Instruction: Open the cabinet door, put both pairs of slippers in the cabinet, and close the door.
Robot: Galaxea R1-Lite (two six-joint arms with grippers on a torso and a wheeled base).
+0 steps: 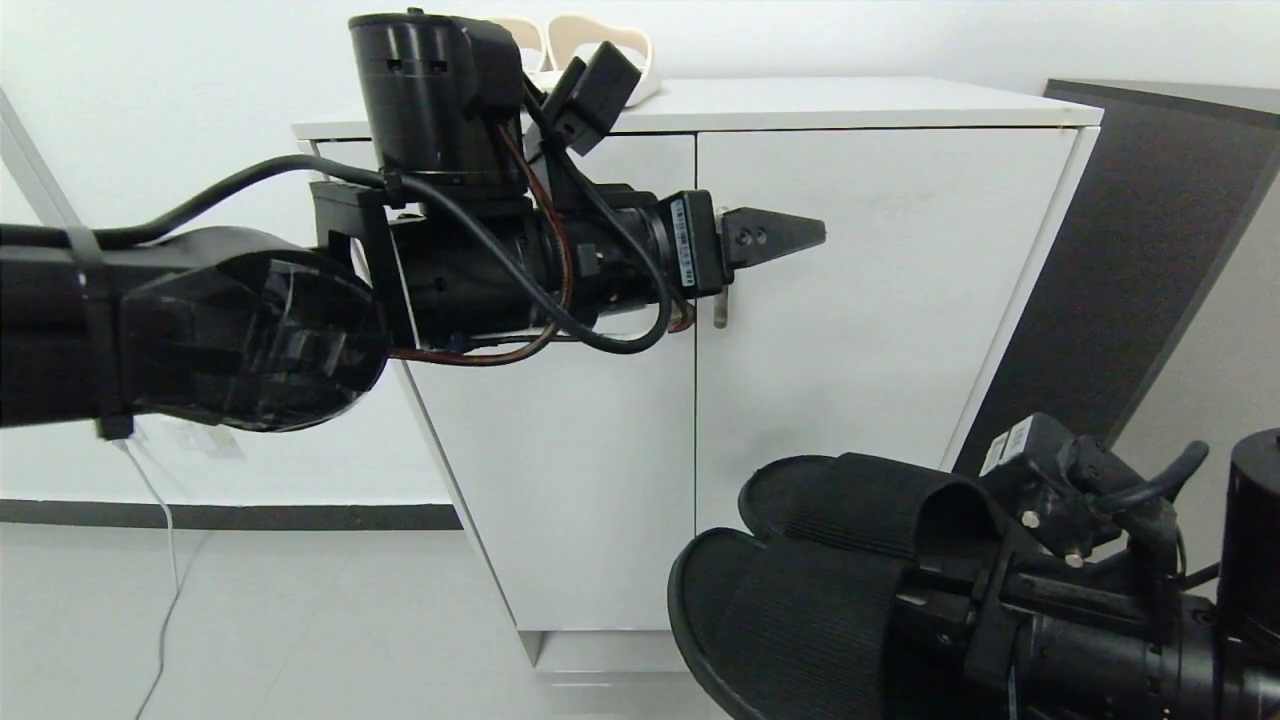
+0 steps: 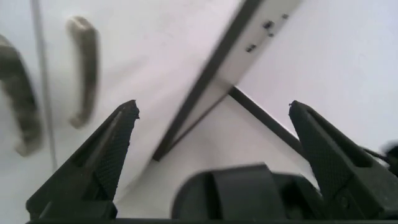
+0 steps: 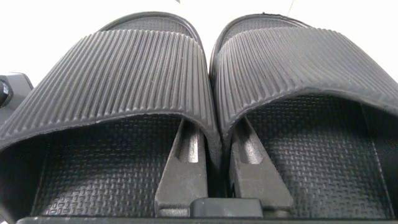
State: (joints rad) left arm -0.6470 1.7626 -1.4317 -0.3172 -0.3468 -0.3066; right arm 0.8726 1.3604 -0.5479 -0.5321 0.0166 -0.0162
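1. The cabinet (image 1: 880, 300) doors are shut, so opening, loading and closing all remain.
2. The white slippers (image 1: 600, 40) sit at the cabinet top's rear-left edge.
3. The left gripper (image 2: 212, 109), jaws spread and empty, hovers near the door handle (image 2: 84, 68).
4. The right gripper (image 3: 216, 158) pinches the black slippers (image 1: 850, 580) by their touching inner walls.
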